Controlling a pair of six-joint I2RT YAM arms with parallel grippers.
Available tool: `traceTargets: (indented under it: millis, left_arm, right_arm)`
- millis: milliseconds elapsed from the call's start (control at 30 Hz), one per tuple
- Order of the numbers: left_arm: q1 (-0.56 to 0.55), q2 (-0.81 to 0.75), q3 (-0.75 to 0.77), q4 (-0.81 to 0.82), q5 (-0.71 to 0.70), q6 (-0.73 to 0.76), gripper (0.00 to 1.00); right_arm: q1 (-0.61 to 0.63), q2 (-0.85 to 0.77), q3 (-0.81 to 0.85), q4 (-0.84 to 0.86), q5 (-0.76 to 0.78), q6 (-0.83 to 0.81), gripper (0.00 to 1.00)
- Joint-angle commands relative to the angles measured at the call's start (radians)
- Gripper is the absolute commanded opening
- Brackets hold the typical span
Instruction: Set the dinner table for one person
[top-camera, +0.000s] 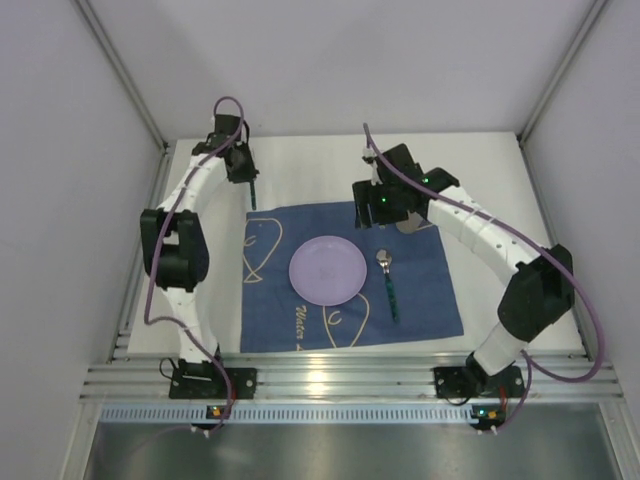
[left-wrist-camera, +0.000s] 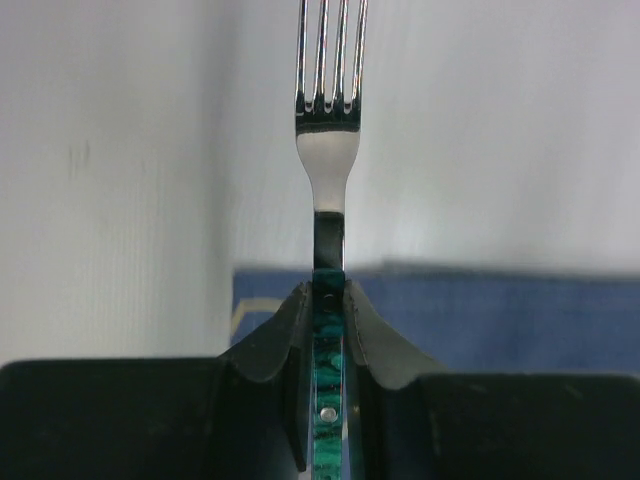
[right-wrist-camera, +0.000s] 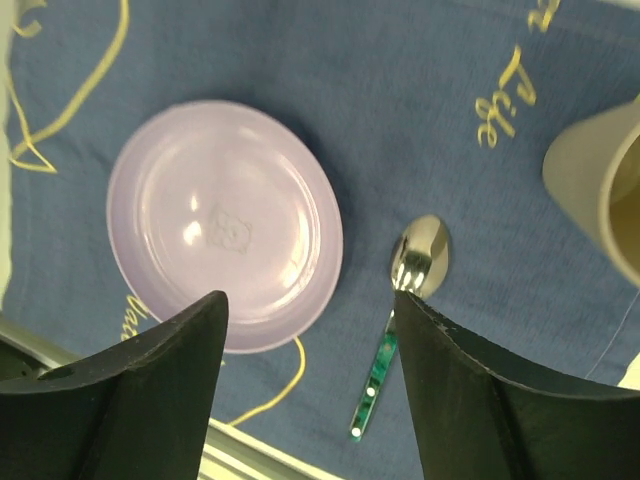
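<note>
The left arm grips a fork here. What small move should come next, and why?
Probably carry the fork toward the bare strip of placemat left of the plate and lower it. The left end effector is shut on its handle near the mat's far left corner, and the spoon lies right of the plate.

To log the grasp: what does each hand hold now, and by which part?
The left hand holds the fork by its green handle. The right hand is open, holding nothing.
</note>
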Motion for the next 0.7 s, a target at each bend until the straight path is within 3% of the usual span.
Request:
traceTargets:
  millis: [0,200,433,667]
  left_arm:
    - [-0.030,-0.262,-0.263,-0.041,0.034,-0.011,0.00]
    - [-0.105,-0.526,-0.675,-0.023,0.133,-0.102,0.00]
    - [-0.269,-0.670,-0.889,-0.020,0.150,-0.203,0.00]
    - [-0.296,-0.706,-1.025,0.000,0.105,-0.237,0.00]
  right_arm:
    - [0.014,0.010,0.127,-0.021,0.030,-0.029,0.68]
    - [0.014,-0.046,0.168,0.005,0.059,0.008,0.95]
    - [0.014,-0.137,0.085,0.005,0.113,0.042,0.97]
    - [0.014,-0.203,0.016,-0.024,0.162,0.051,0.98]
